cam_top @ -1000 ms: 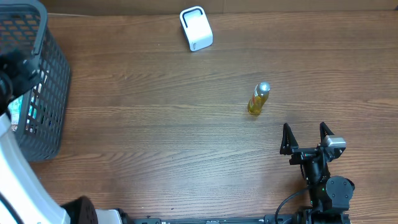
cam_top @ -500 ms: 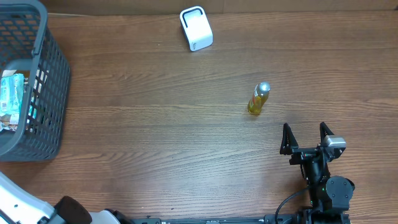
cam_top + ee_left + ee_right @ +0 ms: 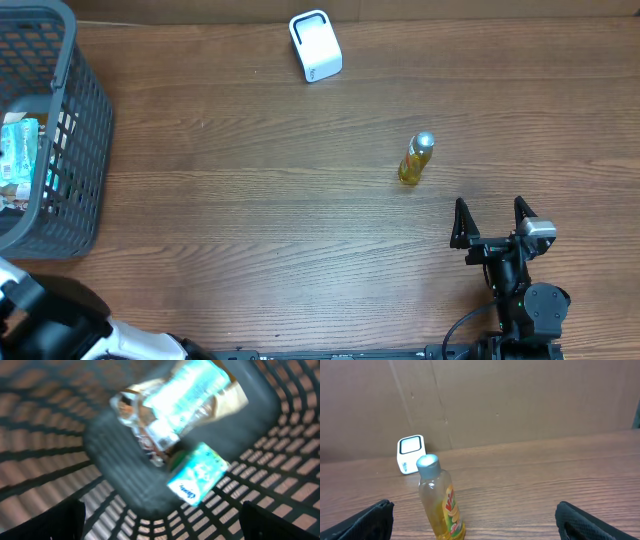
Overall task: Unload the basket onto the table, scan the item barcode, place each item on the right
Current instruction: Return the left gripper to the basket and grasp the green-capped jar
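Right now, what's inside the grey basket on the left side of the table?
The basket holds a crinkly teal-and-white packet and a small teal box. The wrist view is blurred, so labels are unreadable, and anything beneath the packet is hidden.

You're at a mock shop checkout rigged on a test bench: grey plastic mesh shopping basket (image 3: 88,130) of packaged goods (image 3: 199,476), small white boxy scanner (image 3: 315,46), wood-grain table (image 3: 250,220), brown cardboard backdrop (image 3: 520,400).

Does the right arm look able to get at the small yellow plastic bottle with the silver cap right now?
Probably yes: the right gripper is open, facing the upright yellow bottle, with nothing on the wooden table between them.
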Robot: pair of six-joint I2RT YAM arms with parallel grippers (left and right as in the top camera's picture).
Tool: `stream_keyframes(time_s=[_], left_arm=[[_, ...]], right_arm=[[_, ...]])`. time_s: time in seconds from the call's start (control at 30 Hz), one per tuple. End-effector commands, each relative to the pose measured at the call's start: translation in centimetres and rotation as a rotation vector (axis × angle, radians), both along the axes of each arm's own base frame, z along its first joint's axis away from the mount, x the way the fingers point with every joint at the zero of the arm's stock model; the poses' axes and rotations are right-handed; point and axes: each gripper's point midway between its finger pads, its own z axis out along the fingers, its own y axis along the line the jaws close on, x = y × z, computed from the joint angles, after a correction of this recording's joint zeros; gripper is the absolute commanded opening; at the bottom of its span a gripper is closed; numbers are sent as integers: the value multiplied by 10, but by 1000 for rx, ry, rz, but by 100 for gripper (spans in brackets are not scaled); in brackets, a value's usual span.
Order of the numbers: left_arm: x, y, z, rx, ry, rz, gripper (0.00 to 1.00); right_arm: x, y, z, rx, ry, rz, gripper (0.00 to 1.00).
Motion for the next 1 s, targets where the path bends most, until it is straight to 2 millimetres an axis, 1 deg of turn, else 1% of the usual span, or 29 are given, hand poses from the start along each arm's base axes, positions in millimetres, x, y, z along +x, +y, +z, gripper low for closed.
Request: stream_keyframes(time_s=[0.0, 0.1, 0.13, 0.17, 0.3, 0.43, 0.5, 0.6, 0.8, 0.97], left_arm=[[21, -8, -32, -96, -2, -163, 100], [28, -11, -57, -155, 31, -197, 100], [31, -12, -71, -182, 56, -207, 100], [34, -14, -79, -194, 70, -223, 100], [43, -21, -101, -227, 108, -274, 100], [52, -32, -114, -241, 145, -322, 100], [50, -31, -121, -217, 199, -317, 99], [43, -24, -127, -165, 284, -261, 100], [41, -25, -130, -174, 294, -256, 100], [38, -30, -142, -198, 301, -261, 100]], right_arm=[[0, 0, -2, 4, 0, -4, 100], [0, 0, -2, 4, 0, -3, 100], [0, 0, -2, 3, -1, -4, 100], [0, 0, -2, 3, -1, -4, 100], [0, 0, -2, 3, -1, -4, 100], [0, 0, -2, 4, 0, -4, 100], [0, 0, -2, 3, -1, -4, 100], [0, 0, -2, 3, -1, -4, 100], [0, 0, -2, 3, -1, -4, 100], [0, 0, -2, 3, -1, -4, 100]])
